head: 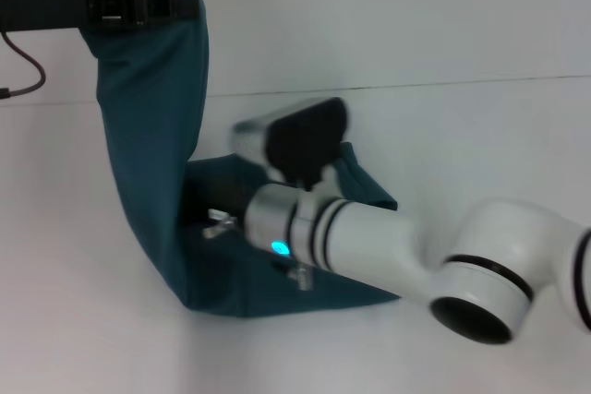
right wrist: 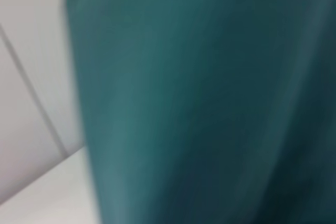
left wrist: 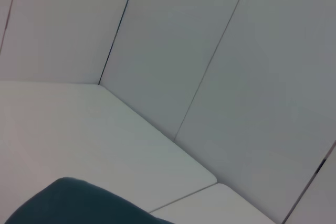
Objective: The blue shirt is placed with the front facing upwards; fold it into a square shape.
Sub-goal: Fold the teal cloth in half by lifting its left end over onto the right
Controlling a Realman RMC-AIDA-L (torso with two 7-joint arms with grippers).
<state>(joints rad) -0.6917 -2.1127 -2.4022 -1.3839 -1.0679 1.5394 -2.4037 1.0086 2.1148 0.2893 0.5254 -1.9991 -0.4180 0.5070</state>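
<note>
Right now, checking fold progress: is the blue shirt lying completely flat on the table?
No, the left gripper holds part of the blue shirt high above the table.

Light on my work is even, diffuse, bright; white table point(head: 462, 136) near washed out, no hard glare. Soft faint shadow on table just beside blue shirt point(head: 152, 191); deeper shade inside its fold. My right arm point(head: 369, 242), close before head camera, reads soft. Right wrist view: shirt cloth badly blurred, no weave visible. Left wrist view dimmer, greyish, shirt edge there soft.
</note>
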